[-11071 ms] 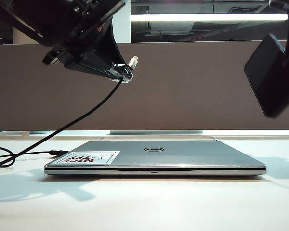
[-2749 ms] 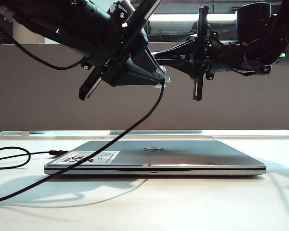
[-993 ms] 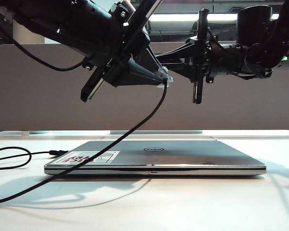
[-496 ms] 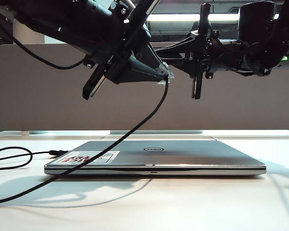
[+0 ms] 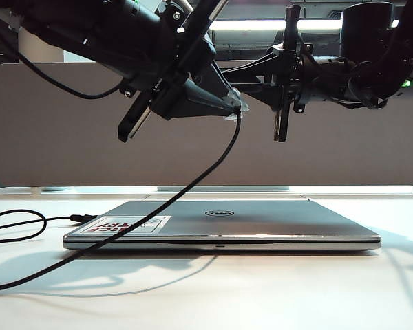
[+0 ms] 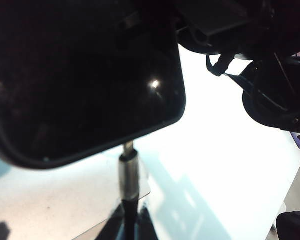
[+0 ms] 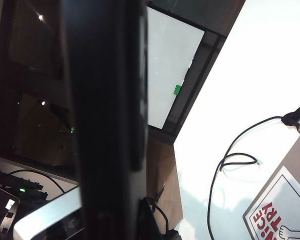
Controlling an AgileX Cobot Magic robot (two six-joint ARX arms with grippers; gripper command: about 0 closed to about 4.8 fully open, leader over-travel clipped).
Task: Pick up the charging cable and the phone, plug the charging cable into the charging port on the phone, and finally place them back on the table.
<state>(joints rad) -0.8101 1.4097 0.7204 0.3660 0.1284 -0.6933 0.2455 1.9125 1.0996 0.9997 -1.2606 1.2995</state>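
Observation:
The phone hangs edge-on and about level above the laptop, with my right gripper shut on it. In the right wrist view the phone is a dark band running through the gripper. My left gripper, close at the edge of the phone, is shut on the charging cable. In the left wrist view the gripper pinches the black cord just behind the silvery plug. The plug's tip reaches the rim of the phone. The charging port itself is not visible. The cord droops to the table.
A closed silver laptop with a red-lettered sticker lies on the table under both grippers. Slack cord loops on the tabletop at the left. A grey-brown partition closes the back.
The phone in my right gripper has tipped and risen slightly. My left gripper with the cable has edged a little towards the phone.

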